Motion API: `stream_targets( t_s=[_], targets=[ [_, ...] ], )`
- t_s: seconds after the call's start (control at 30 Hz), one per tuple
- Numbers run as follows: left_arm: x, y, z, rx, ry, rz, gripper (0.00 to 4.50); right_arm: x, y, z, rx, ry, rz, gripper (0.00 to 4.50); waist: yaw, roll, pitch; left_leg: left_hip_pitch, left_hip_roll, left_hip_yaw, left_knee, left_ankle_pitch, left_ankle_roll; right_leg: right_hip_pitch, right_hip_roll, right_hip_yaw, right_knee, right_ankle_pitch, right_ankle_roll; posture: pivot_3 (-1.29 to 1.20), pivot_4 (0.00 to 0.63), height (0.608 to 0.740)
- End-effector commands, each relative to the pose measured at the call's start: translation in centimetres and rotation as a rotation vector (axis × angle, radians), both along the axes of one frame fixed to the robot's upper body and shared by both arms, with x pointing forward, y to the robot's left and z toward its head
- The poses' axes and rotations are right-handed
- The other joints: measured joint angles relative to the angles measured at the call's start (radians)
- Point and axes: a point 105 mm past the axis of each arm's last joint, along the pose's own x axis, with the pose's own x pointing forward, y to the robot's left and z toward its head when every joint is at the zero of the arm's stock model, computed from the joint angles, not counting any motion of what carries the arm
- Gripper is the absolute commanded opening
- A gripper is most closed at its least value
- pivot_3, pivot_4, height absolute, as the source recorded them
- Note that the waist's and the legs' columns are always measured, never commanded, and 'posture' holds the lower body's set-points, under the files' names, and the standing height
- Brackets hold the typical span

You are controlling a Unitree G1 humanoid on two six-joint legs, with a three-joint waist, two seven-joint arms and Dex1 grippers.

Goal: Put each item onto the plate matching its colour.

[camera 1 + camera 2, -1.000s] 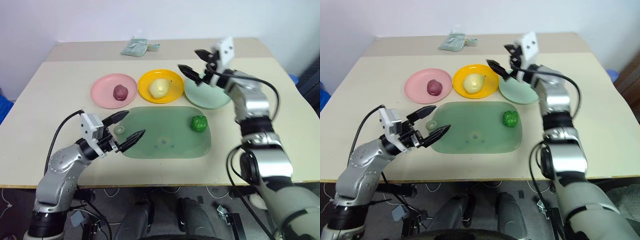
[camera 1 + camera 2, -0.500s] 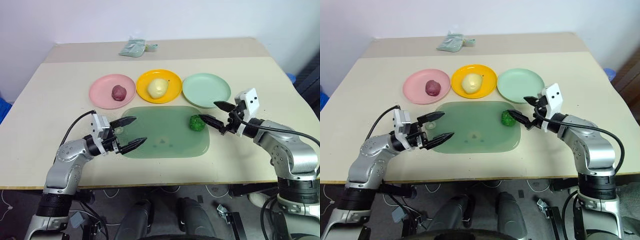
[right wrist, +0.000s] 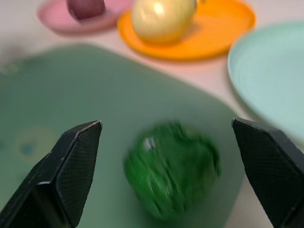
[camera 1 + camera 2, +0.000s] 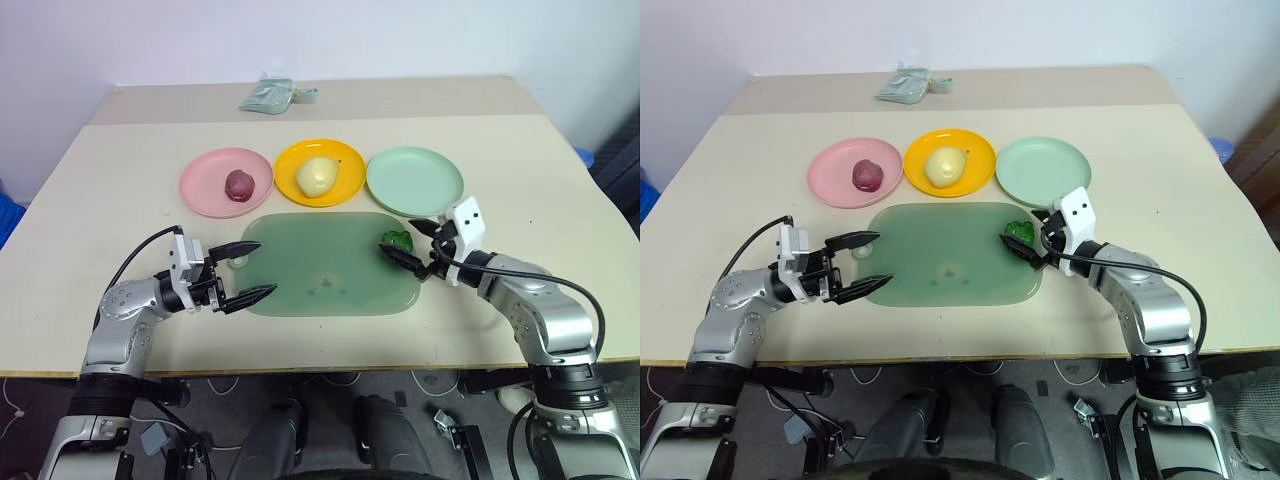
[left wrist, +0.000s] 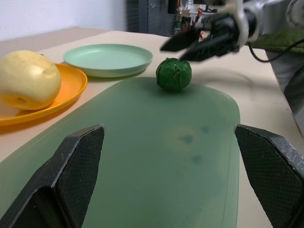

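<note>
Two of three items sit sorted. Dark red-purple round toy food (image 4: 240, 184) lies on the round pink plastic plate (image 4: 205, 185), upper left of centre in the head views. Pale yellow pear-shaped toy food (image 4: 317, 176) lies on the round yellow-orange plastic plate (image 4: 345, 165), just right of the pink one. Round pale mint green plastic plate (image 4: 415, 180), upper right of centre, is bare.

One item left: bumpy dark green toy food (image 4: 397, 241), resting at the right end of the large translucent green rounded-rectangle tray (image 4: 320, 262) in mid-frame, just below the mint plate.

Right end effector (image 4: 410, 244), right of centre, is spread wide, with the green toy between its fingers but not gripped. Left end effector (image 4: 243, 271), lower left, is also spread wide and grasps nothing, over the tray's left end.

Judgement: grasp is about to be made; lift and a short carry up to the mint plate remain.

Pale beige worktop (image 4: 130, 150) also carries a small grey-green packet (image 4: 268, 93) at top centre, not involved.
</note>
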Motion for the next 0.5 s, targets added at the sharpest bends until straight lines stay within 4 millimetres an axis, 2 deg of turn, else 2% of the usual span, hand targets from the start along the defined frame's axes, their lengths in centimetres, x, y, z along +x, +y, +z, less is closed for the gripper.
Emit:
stream_targets(
  t_s=[0.03,0.27,0.3,0.33,0.4,0.43,0.5],
  targets=[
    [-0.3,0.6,1.1,0.004,-0.050,0.003,4.50,0.3,-0.1,-0.1,-0.024,-0.036,-0.004,4.47,0.000,0.000,0.000,0.000,0.000,0.000,0.000,0.000,0.000,0.000,0.000,0.000,0.000,0.000,0.000,0.00,0.150,0.740],
    [-0.4,0.6,1.8,0.007,-0.067,0.000,4.50,0.6,-0.1,-0.3,-0.006,-0.040,-0.013,4.47,0.000,0.000,0.000,0.000,0.000,0.000,0.000,0.000,0.000,0.000,0.000,0.000,0.000,0.000,0.000,0.00,0.150,0.740],
    [-0.3,0.5,1.9,0.007,-0.068,0.001,4.50,0.7,-0.1,-0.2,-0.003,-0.042,-0.017,3.93,0.000,0.000,0.000,0.000,0.000,0.000,0.000,0.000,0.000,0.000,0.000,0.000,0.000,0.000,0.000,0.00,0.150,0.740],
    [-0.3,0.5,1.9,0.006,-0.070,0.002,4.50,0.7,-0.2,-0.2,-0.002,-0.045,-0.020,3.67,0.000,0.000,0.000,0.000,0.000,0.000,0.000,0.000,0.000,0.000,0.000,0.000,0.000,0.000,0.000,0.00,0.150,0.740],
    [-0.3,0.3,2.0,0.004,-0.072,0.003,4.50,0.7,-0.3,-0.1,-0.002,-0.049,-0.025,2.68,0.000,0.000,0.000,0.000,0.000,0.000,0.000,0.000,0.000,0.000,0.000,0.000,0.000,0.000,0.000,0.00,0.150,0.740],
    [-0.3,0.1,2.1,0.003,-0.074,0.003,4.50,0.7,-0.4,0.1,0.000,-0.059,-0.030,2.38,0.000,0.000,0.000,0.000,0.000,0.000,0.000,0.000,0.000,0.000,0.000,0.000,0.000,0.000,0.000,0.00,0.150,0.740],
    [-0.4,-0.2,2.4,-0.001,-0.078,0.004,4.50,0.8,-0.5,0.8,0.021,-0.079,-0.040,2.23,0.001,0.000,0.000,0.000,0.000,0.000,0.000,0.000,0.000,0.000,0.000,0.000,0.000,0.000,0.000,0.00,0.150,0.740]
  ],
)
